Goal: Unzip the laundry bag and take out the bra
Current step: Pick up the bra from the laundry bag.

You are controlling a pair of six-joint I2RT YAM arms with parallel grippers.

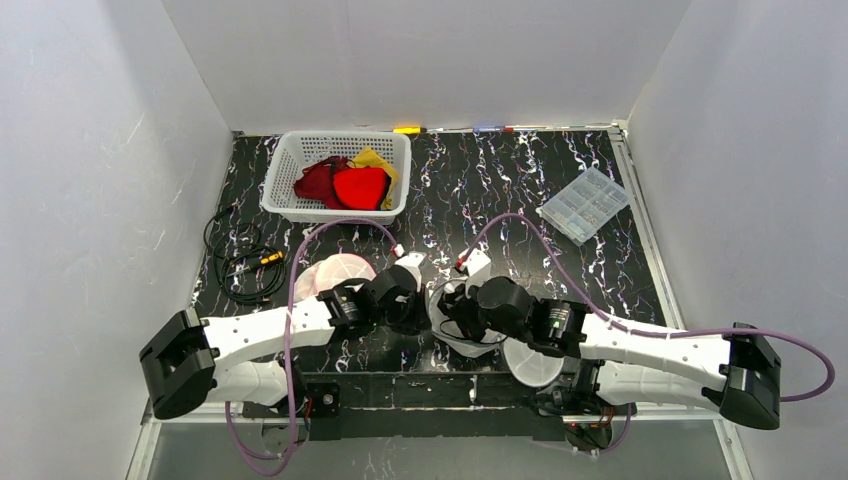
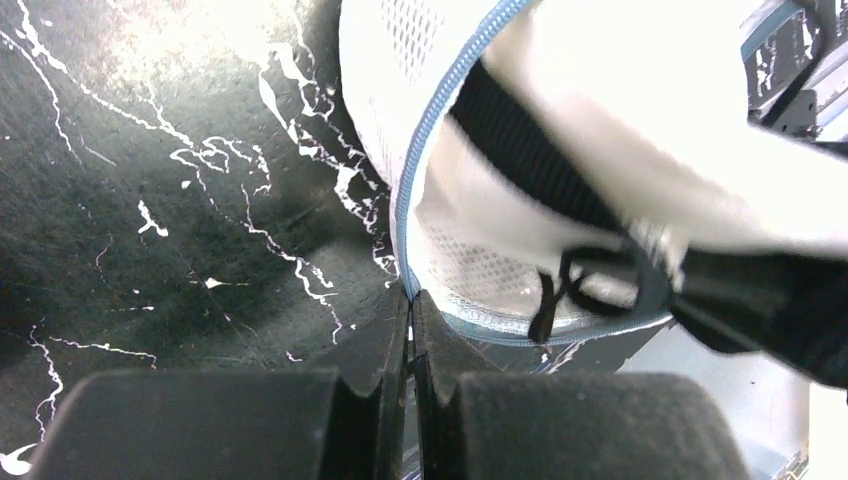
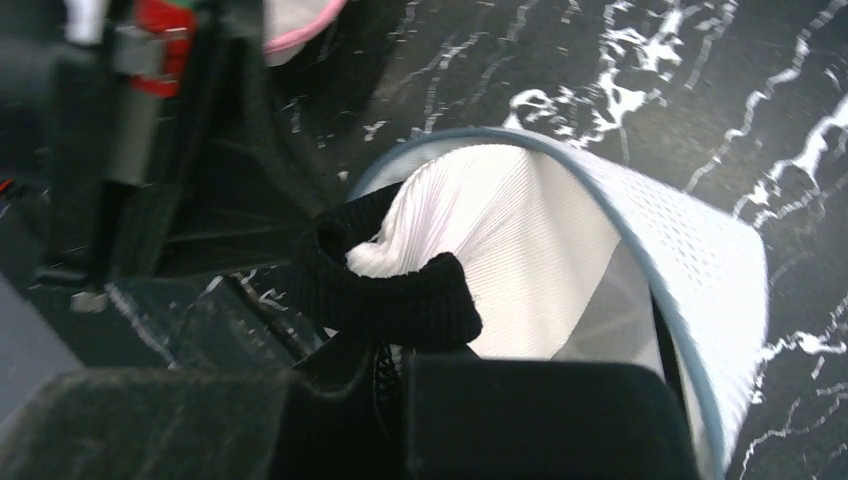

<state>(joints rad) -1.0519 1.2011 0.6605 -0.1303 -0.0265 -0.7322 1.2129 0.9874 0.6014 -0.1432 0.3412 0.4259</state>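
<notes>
From above, the left tool (image 1: 425, 314) and right tool (image 1: 450, 316) meet over the white mesh laundry bag (image 1: 458, 346). It lies on the tabletop (image 1: 500, 180) close to the near edge, well apart from the basket (image 1: 330, 213) of clothes at the far left. The left wrist view shows the left tool (image 2: 411, 315) pinched tight on the bag's blue-trimmed rim. The right wrist view shows the right tool (image 3: 385, 365) clamped on the black band of the white bra (image 3: 400, 300), which sits in the bag's gaping mouth.
</notes>
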